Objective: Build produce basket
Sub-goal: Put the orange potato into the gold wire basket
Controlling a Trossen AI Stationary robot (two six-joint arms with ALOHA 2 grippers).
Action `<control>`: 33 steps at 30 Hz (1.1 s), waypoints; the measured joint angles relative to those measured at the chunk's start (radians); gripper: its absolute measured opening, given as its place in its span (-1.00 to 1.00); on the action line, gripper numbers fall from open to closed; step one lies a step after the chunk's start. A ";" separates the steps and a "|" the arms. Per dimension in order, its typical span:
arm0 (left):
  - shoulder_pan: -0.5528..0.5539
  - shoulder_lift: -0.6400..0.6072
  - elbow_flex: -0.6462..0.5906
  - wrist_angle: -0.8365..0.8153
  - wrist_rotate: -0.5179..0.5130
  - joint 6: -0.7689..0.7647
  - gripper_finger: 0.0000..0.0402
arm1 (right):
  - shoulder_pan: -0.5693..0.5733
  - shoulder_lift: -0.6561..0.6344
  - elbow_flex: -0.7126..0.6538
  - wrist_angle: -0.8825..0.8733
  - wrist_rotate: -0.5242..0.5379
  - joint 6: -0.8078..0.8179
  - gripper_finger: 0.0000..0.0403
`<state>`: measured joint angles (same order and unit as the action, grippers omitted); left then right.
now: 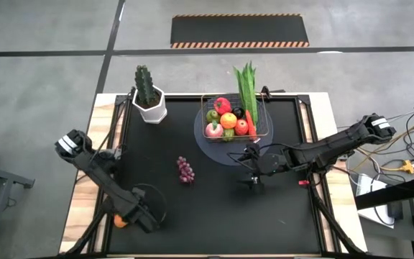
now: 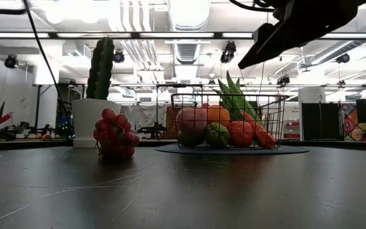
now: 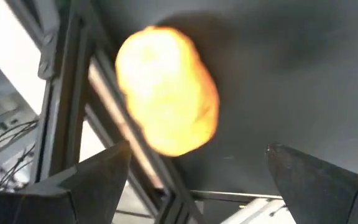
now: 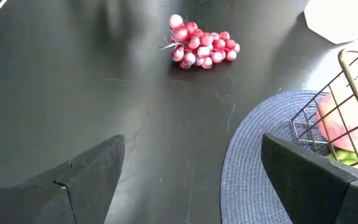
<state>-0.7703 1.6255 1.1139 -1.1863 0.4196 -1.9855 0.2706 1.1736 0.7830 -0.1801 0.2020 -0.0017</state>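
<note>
Wire basket [image 1: 236,119] sits upper centre of the high view on a round blue mat [image 1: 218,144], packed with produce: red, orange, pink and green pieces, a carrot, plus a long leafy green [image 1: 247,88] sticking out toward the top edge. Grapes [image 1: 185,170] lie alone on the black table [image 1: 214,216], centre of frame, well apart from the basket. Cactus in a white pot [image 1: 149,97] stands upper left of the basket. Right gripper [image 1: 250,171] hovers just below the mat, right of centre, fingers spread wide, empty; grapes lie ahead of it. Left gripper [image 1: 136,216] is lower left, fingers wide apart, holding nothing, just beside an orange fruit [image 1: 121,222] at the table's left edge.
</note>
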 joint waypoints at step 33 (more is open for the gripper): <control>-0.045 -0.003 -0.186 0.175 -0.052 -0.103 0.64 | 0.000 0.000 -0.022 -0.001 0.000 0.004 0.78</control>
<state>-0.8154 1.6226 0.9277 -1.0109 0.3676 -2.0880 0.2707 1.1740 0.7608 -0.1806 0.2020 0.0019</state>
